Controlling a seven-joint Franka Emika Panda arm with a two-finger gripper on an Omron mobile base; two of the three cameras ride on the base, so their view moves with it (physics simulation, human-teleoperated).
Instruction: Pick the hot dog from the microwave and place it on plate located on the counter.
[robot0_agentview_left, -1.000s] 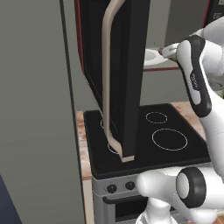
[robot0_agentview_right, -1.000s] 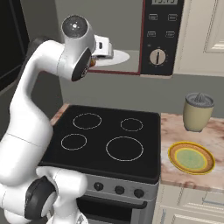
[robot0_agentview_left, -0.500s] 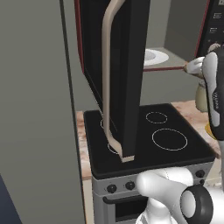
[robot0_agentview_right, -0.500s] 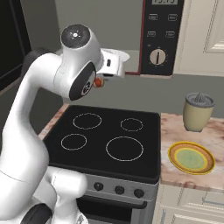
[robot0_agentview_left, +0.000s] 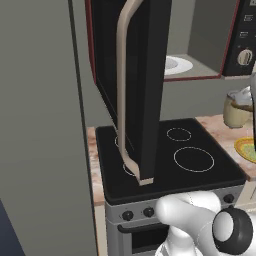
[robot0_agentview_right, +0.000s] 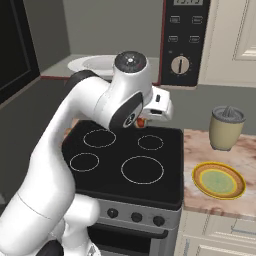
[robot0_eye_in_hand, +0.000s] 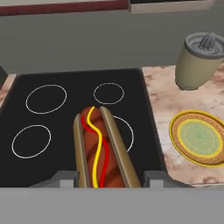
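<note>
The hot dog (robot0_eye_in_hand: 99, 146), a brown bun with red and yellow stripes, sits between my fingertips (robot0_eye_in_hand: 65, 178), and my gripper (robot0_eye_in_hand: 111, 179) is shut on it. It hangs over the black stovetop (robot0_eye_in_hand: 52, 140). In the right base view my gripper (robot0_agentview_right: 142, 121) hovers above the stove's back right burner, with a bit of the hot dog (robot0_agentview_right: 141, 122) showing under the hand. The yellow plate (robot0_eye_in_hand: 199, 138) (robot0_agentview_right: 218, 180) with a green centre lies on the counter (robot0_agentview_right: 200, 150) right of the stove. The microwave (robot0_agentview_right: 185, 45) stands open above, its door (robot0_agentview_left: 145, 75) swung out.
A white dish (robot0_agentview_right: 92, 64) lies in the microwave cavity. A beige juicer (robot0_agentview_right: 226, 127) stands on the counter behind the plate. The open door with its long beige handle (robot0_agentview_left: 122, 85) hangs over the left of the stove. Pale cabinets (robot0_agentview_right: 232, 40) are at upper right.
My arm has swung out of the microwave opening, right and down over the stovetop, carrying the hot dog toward the plate side.
</note>
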